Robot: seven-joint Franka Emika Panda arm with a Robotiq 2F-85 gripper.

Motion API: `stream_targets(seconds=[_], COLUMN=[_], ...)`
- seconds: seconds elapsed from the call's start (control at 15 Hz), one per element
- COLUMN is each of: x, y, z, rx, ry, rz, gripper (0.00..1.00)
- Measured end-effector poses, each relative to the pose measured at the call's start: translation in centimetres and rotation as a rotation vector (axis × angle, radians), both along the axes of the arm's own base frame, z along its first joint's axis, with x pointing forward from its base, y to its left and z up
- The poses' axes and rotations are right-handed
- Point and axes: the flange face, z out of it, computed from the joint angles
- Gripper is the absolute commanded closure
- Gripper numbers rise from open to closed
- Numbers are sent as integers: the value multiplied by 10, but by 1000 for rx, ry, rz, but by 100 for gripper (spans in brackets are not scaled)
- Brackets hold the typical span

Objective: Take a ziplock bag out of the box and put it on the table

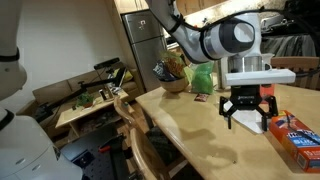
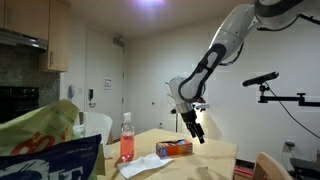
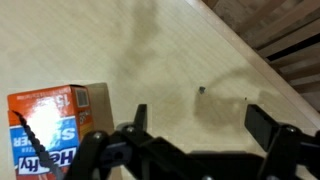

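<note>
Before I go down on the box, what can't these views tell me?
Flap open or shut: the box is cut off by the wrist view's lower edge, and by the frame edge in an exterior view.
The pale sheet beside the box in an exterior view: too small and blurred to call a bag.

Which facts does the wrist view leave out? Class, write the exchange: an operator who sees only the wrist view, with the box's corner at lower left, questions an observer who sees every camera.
Operator: Is the gripper down on the table?
Observer: No. In an exterior view the gripper hangs open above the table, beside the box.
Operator: What else is on the table?
Observer: A pink bottle stands upright past the box's far end, with a flat whitish sheet lying near it. I cannot tell whether that sheet is a bag.
</note>
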Motion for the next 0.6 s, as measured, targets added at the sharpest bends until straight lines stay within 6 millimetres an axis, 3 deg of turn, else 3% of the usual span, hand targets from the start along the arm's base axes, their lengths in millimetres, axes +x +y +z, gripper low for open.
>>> stream_targets(seconds=[0.07, 0.13, 0.27, 0.6], x=[2, 5, 11, 25], y=[-3, -6, -11, -24], z=[-6, -12, -18, -14], rx=[1, 1, 1, -5], ry=[-3, -5, -20, -95], rz=[0, -1, -3, 0], gripper=[0, 25, 32, 71])
